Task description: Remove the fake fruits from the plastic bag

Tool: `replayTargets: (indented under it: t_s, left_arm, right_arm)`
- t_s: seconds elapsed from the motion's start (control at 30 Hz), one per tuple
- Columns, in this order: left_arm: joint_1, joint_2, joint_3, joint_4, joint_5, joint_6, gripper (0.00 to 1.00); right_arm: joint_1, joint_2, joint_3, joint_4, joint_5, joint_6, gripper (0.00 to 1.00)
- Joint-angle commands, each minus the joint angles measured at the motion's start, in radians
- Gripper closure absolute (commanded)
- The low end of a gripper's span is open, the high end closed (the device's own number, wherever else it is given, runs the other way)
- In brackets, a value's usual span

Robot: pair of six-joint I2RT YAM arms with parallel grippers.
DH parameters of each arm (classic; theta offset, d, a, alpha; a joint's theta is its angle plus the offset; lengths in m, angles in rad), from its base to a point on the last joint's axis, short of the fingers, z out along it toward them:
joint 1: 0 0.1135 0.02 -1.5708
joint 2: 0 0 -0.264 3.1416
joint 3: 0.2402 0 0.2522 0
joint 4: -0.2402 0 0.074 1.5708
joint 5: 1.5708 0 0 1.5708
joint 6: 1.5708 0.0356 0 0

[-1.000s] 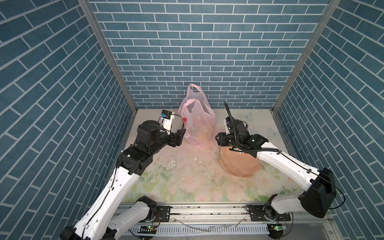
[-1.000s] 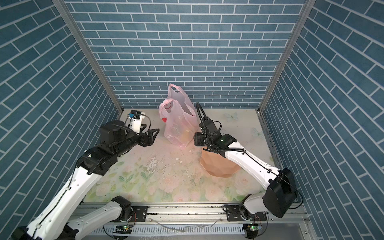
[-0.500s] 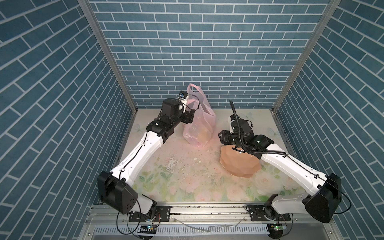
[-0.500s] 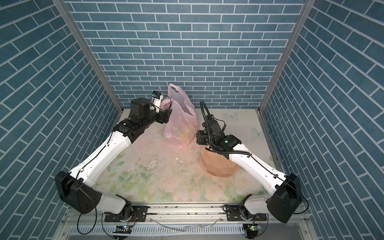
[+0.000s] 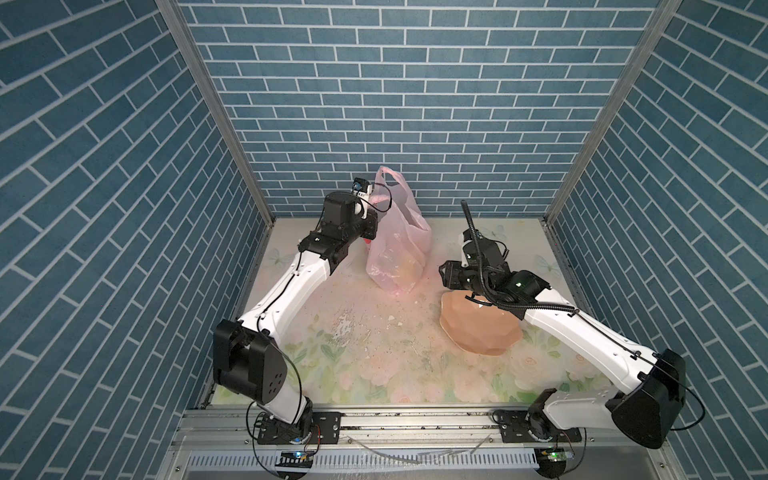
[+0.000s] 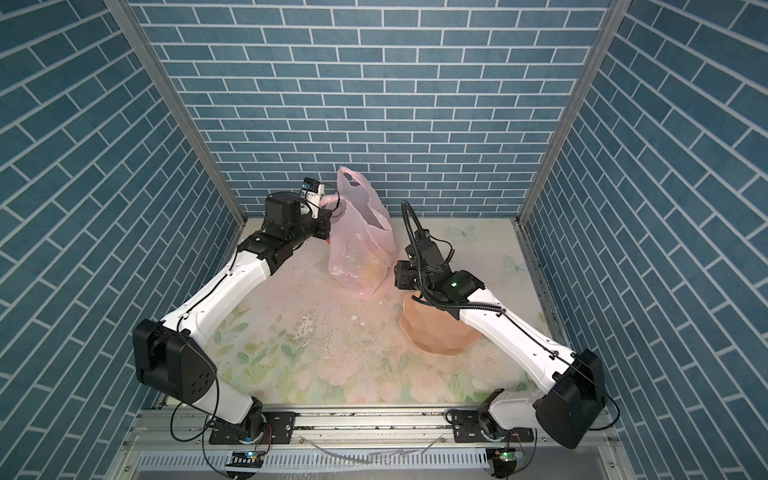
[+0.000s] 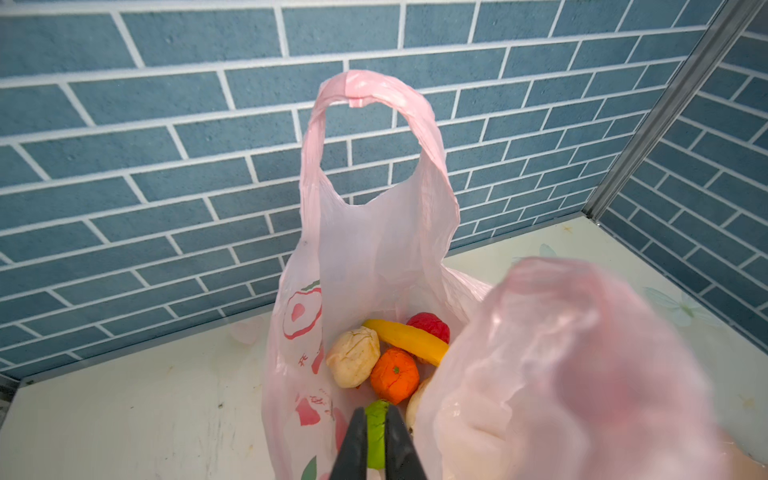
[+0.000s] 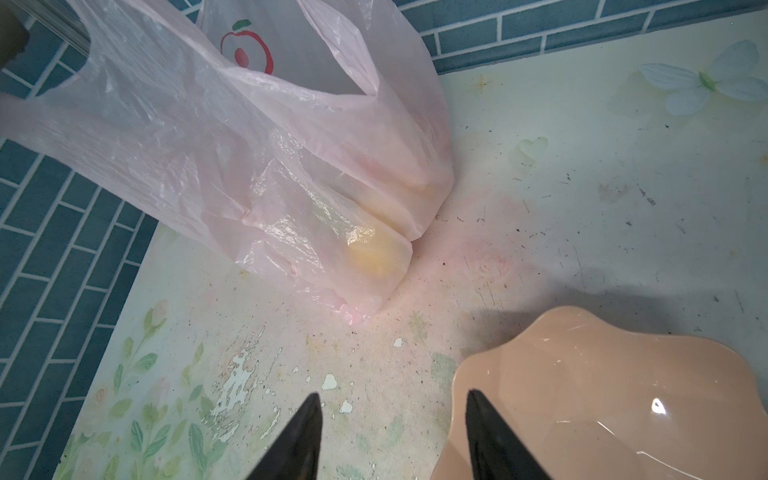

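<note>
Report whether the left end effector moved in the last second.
Yes: the left end effector shifted toward the rear blue brick wall, alongside the thin pink plastic bag.

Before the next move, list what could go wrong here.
1. The left gripper is shut beside one thin handle of the bag; a hard pull on that handle might tear it or let it slip.
2. The fruit lies deep at the bottom, so the open right gripper may snag the bag on its way in.
3. The bowl sits beneath that arm and could get knocked.
</note>
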Motion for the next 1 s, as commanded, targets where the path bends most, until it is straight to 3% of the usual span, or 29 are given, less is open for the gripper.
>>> replayTargets:
  t_s: [0.0,0.2,0.43,0.6,0.77,0.97]
  left_arm:
    - [0.08,-0.095,-0.05,0.005,0.011,-0.113,0.91]
    - [0.19,-0.295,-0.172,-0.094,0.001,-0.187,0.92]
    - [0.193,-0.58,-0.298,-0.311,0.014,-0.225,0.92]
    - [0.186,-0.77,-0.386,-0.415,0.117,-0.325,0.92]
    - [0.056,-0.825,-0.473,-0.354,0.204,-0.452,0.92]
    - [-0.186,-0.677,-0.386,-0.325,0.12,-0.421,0.82]
  right_arm:
    - [0.001,0.025,-0.025,-0.006,-0.019,0.007,0.44]
    - [0.003,0.117,0.008,0.024,-0.102,0.005,0.46]
    - [0.033,0.221,0.059,0.075,-0.16,0.006,0.48]
    - [0.058,0.24,0.062,0.095,-0.172,0.011,0.48]
    - [0.065,0.209,0.034,0.113,-0.17,0.024,0.48]
    - [0.066,0.116,-0.027,0.093,-0.114,0.028,0.48]
